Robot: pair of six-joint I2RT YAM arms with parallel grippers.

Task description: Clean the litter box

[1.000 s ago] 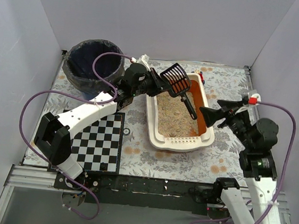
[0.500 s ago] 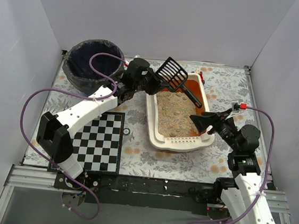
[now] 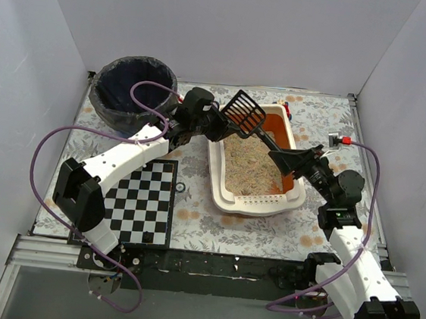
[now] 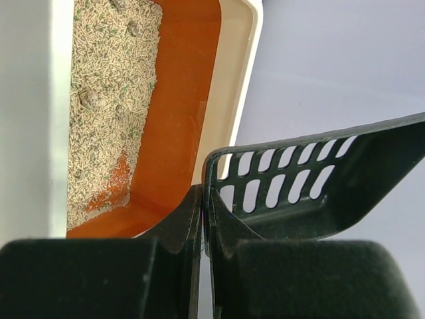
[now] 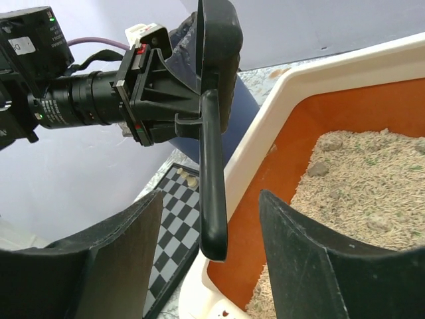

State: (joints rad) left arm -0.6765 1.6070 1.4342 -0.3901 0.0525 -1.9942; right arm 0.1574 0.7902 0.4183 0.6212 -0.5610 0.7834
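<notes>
Top: litter box (image 3: 218,174) is sitting mid-table, right of the checkerboard (image 3: 146,202). Left gripper (image 3: 221,122) is hanging over the box's far left corner, clamping the scoop (image 3: 246,110) at its slotted head. The scoop's handle is running out over the litter toward the right gripper (image 3: 284,160), which is hovering above the box's right side.

Left wrist: left gripper (image 4: 202,207) is pinching the scoop's (image 4: 302,189) rim, jaws almost together. Box (image 4: 243,100) is lying below and to the left, orange floor showing beside the litter.

Right wrist: right gripper (image 5: 211,201) is spread wide. Scoop handle (image 5: 212,179) is hanging between its fingers (image 5: 116,239); contact can't be judged. Box (image 5: 319,72) is lying just below and to the right.
</notes>
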